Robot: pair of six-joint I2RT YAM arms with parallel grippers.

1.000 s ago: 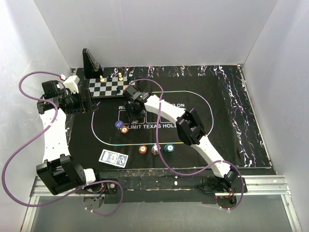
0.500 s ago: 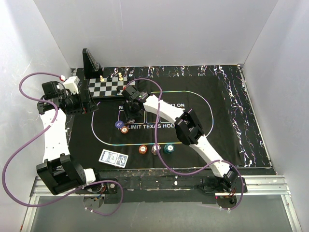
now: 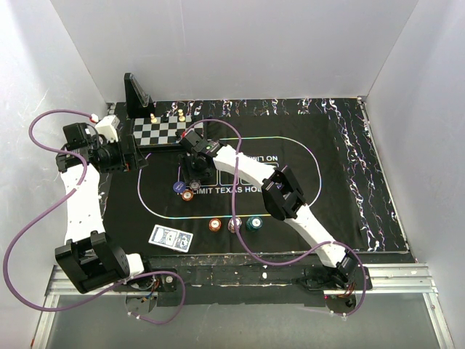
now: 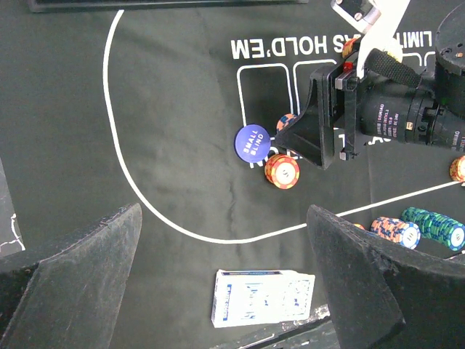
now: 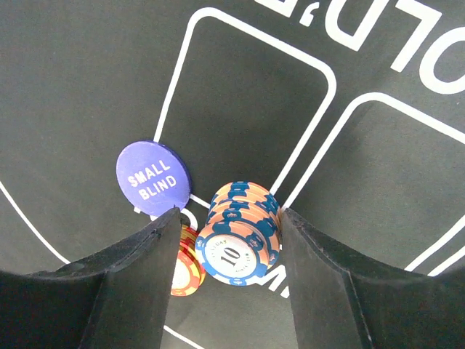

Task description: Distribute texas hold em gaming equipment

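right gripper (image 5: 229, 218): jaws part-way open, straddling the stack of orange-and-blue round poker chips marked 10 (image 5: 237, 243). There's a clear gap at the disc-side finger (image 5: 138, 283). The opposite finger (image 5: 327, 291) is just beside the stack, can't tell if it touches. The stack looks seated on the black felt poker mat (image 3: 334, 182), so I read it as not gripped.

Location: left-centre of the mat, inside the white oval, on a printed card-box line. It's just right of the round purple-blue SMALL BLIND disc (image 5: 153, 179) and just far of the short orange-and-yellow chip stack (image 4: 282, 171).

left gripper (image 4: 221, 218): wide open, empty, hovering at the left side of the mat, well apart from the chips.

Risks from here:
- The stack is slightly staggered (top chips offset from the lower ones). If the opposite finger is in contact, a sideways or tilted retreat drags the top chips off. It wants a straight lift.
- The disc-side fingertip overlaps the edge of the orange-and-yellow stack in the wrist view. Drift that way on exit would nudge it, maybe the disc too.
- The blue-backed deck of playing cards (image 3: 171, 238) and the row of three chip stacks (image 3: 234, 225) sit near, well apart from this. A low swing back over them could scatter that row.
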